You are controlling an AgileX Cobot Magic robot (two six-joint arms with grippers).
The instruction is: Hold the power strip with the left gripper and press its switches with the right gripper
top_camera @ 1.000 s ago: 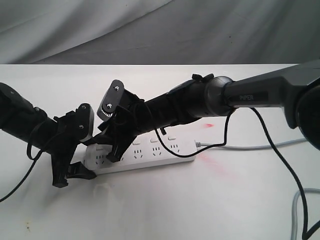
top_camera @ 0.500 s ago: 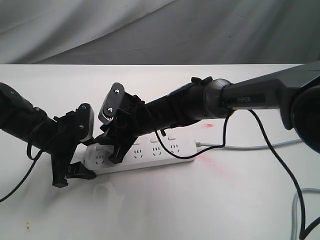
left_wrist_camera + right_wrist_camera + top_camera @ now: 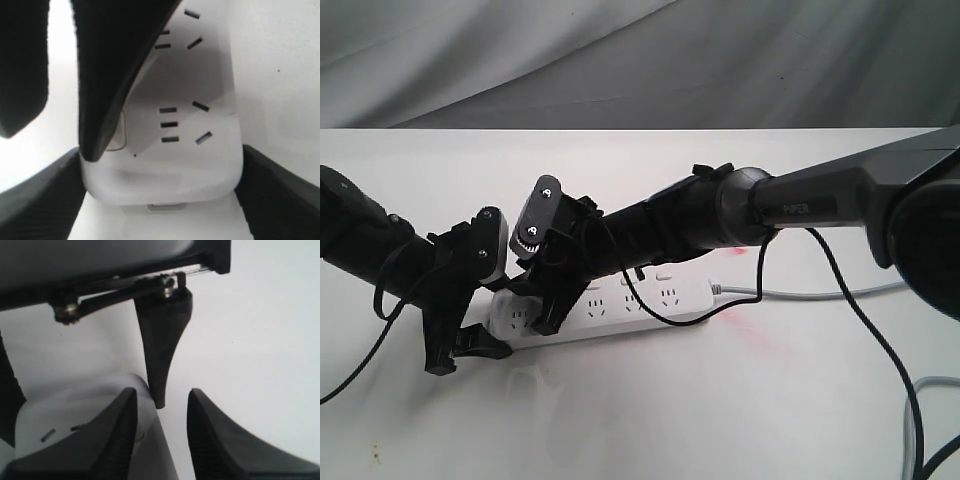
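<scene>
You've got the hold: left gripper (image 3: 468, 355) clamped on strip (image 3: 650, 305); right gripper (image 3: 548, 310), jaws slightly apart, at end switch (image 3: 119, 131), rest likely pending.

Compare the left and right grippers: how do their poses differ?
The left gripper straddles the end of the power strip, a finger against each side; the right gripper points down at its top face, holding nothing. The left's fingers are spread wide; the right's stand close, a narrow gap between. Both are black two-fingered claws at the same end.
</scene>
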